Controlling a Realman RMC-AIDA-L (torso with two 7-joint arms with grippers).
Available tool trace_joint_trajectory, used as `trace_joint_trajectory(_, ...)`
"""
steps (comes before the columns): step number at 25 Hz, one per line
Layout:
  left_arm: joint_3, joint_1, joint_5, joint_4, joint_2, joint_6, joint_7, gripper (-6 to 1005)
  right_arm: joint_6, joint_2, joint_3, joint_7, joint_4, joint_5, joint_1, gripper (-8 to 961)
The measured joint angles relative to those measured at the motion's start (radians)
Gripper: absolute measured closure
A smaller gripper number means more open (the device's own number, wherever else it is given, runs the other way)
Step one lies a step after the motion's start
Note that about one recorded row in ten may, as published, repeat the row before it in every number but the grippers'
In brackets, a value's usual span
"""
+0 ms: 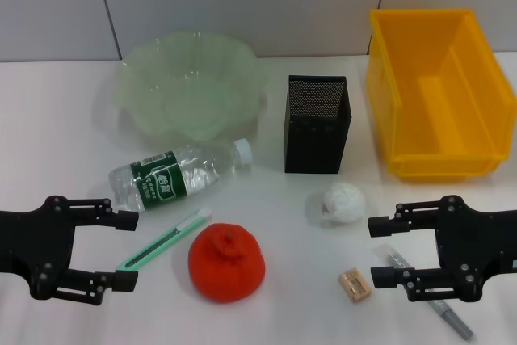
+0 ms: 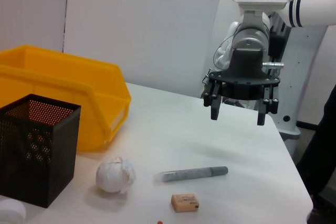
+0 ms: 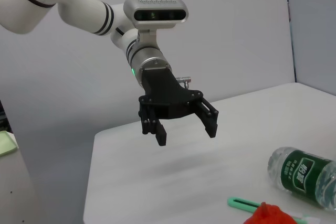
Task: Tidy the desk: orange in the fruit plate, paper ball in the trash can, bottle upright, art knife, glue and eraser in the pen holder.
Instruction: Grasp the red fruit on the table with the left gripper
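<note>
The left hand was wide open, the right only partly open, and both held nothing. The left hand (image 1: 128,250) hung low over the near left part of the table (image 1: 48,119), and the right hand (image 1: 380,252) hung low over the near right part. They looked ready to start, each close to the things on its own side.

The orange (image 1: 227,263) sat on the table between the hands, not yet in the green fruit plate (image 1: 191,84) at the back. The art knife (image 1: 166,238) lay flat just beside the orange, near the left hand. The bottle (image 1: 174,175) lay on its side behind the knife, so it needed standing up.

The paper ball (image 1: 343,203) sat in front of the black pen holder (image 1: 316,124). The yellow trash can (image 1: 436,90) stood at the back right, near the right hand's side, so that hand seemed the best one for the ball. The eraser (image 1: 355,285) lay near the right hand, and the grey glue stick (image 1: 436,306) lay partly under that hand. Both were well apart from the pen holder.
</note>
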Motion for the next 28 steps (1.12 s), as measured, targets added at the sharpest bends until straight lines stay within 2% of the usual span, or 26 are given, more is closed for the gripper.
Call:
trace_joint_trajectory(19,0.000,0.002,-0.010,0.000,-0.004,-0.001,0.000,183,0.003,0.000,-0.008,0.000,0.000,0.001,0.001,315)
trace_joint_trajectory(23,0.000,0.003,-0.052,0.002,-0.036,-0.003,0.011,183,0.002,-0.002,-0.002,0.000,0.002,-0.002,-0.005,316)
trace_joint_trajectory(25,0.005,0.004,-0.067,0.008,-0.062,-0.013,0.019,183,-0.004,-0.008,0.000,0.007,-0.006,-0.002,-0.019,316)
trace_joint_trajectory(26,0.017,0.000,-0.070,0.014,-0.091,-0.043,0.022,183,-0.006,-0.015,0.000,0.014,-0.013,-0.004,-0.034,316)
trace_joint_trajectory(27,0.017,0.000,-0.070,0.014,-0.091,-0.043,0.022,183,-0.006,-0.015,0.000,0.014,-0.013,-0.004,-0.034,317)
trace_joint_trajectory(28,0.024,-0.003,-0.071,0.017,-0.107,-0.062,0.022,183,-0.007,-0.020,0.000,0.017,-0.015,-0.006,-0.048,317)
